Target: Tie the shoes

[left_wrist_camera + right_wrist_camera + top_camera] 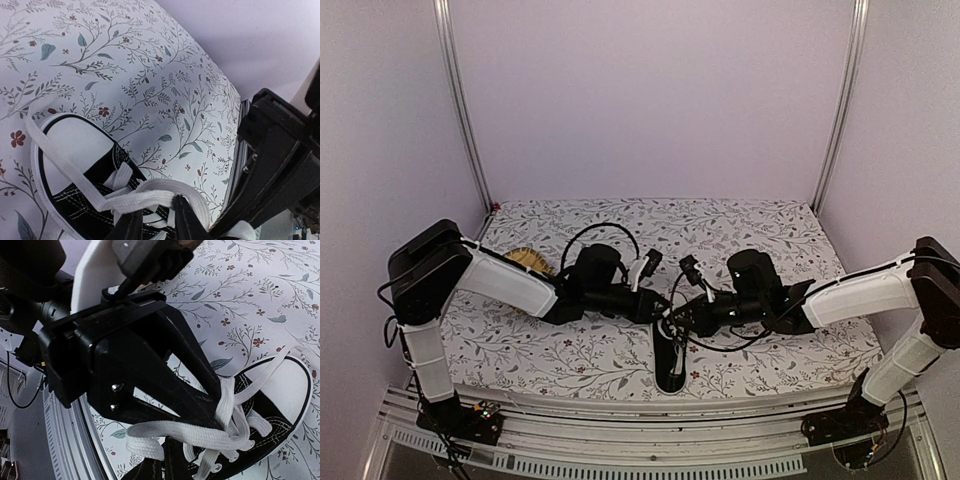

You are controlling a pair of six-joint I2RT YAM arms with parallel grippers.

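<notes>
**Q:** What is laid out, and where is the work item located?

**A:** The table (620,412) is covered by a floral cloth (760,225). The left arm (505,280) and right arm (865,295) are angled inward, with their wrists brought close together at the centre. The black sneaker (670,375) is located on the cloth near the front edge, directly below the two wrists. A yellow woven mat (530,262) is partly hidden behind the left arm.

**Q:** How are the grippers set?

**A:** The left gripper (156,223) is positioned over the lacing. Its fingers (186,220) are set narrowly apart, and the white laces (150,196) are seen crossing just above them and within the gap. Whether a lace is pinched cannot be determined. The right gripper (159,469) is closed fully and is held low beside the lacing, just under a loose length of lace. Whether any lace is caught in it cannot be determined.
</notes>
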